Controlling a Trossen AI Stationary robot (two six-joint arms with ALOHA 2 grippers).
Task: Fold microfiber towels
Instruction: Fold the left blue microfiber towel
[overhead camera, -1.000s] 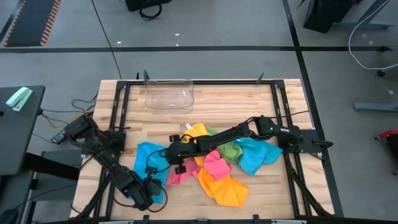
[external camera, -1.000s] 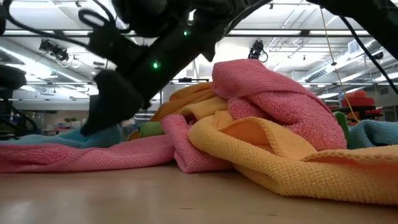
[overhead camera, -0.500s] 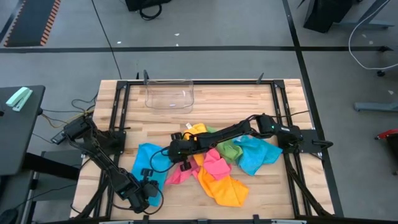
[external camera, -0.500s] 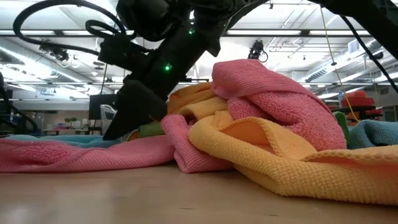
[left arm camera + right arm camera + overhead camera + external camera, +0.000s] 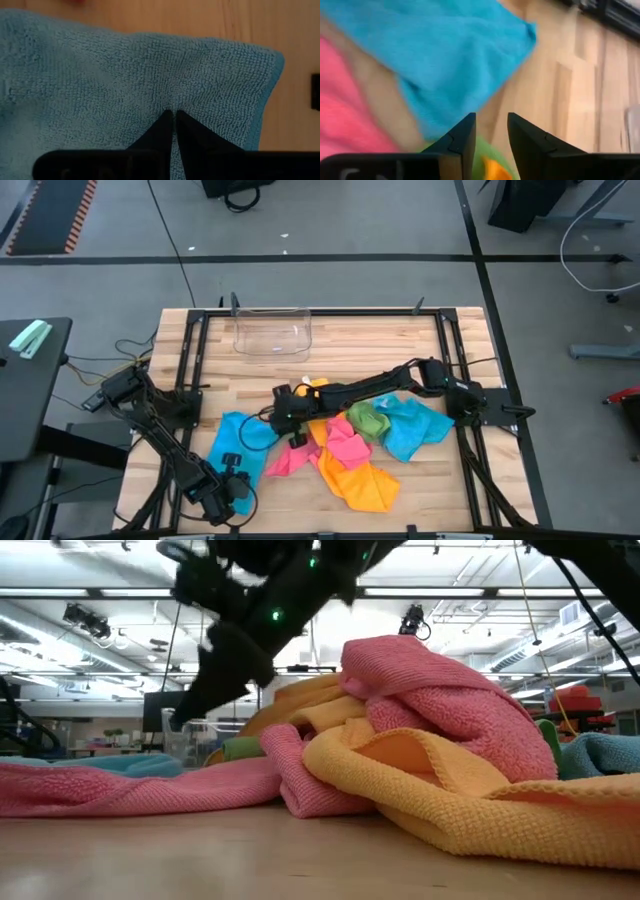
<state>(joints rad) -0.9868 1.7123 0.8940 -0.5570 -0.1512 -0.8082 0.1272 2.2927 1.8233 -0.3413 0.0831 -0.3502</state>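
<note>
Seemingly left gripper (image 5: 173, 116) pinches blue towel (image 5: 100, 85) — low.

Bare wood table (image 5: 400, 340) lies open beside the clear bin (image 5: 272, 335); the towel pile (image 5: 345, 445) crowds the middle.

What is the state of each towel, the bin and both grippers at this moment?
left gripper: shut on the blue towel, near the table's front edge.
blue towel: spread flat, one edge pinched.
right gripper: open, empty, above the pile's left side.
second blue towel: crumpled, right of the pile.
pink towel: bunched on top of the orange towel.
orange towel: crumpled, unfolded.
green towel: crumpled in the pile.
clear bin: upright, empty.
</note>
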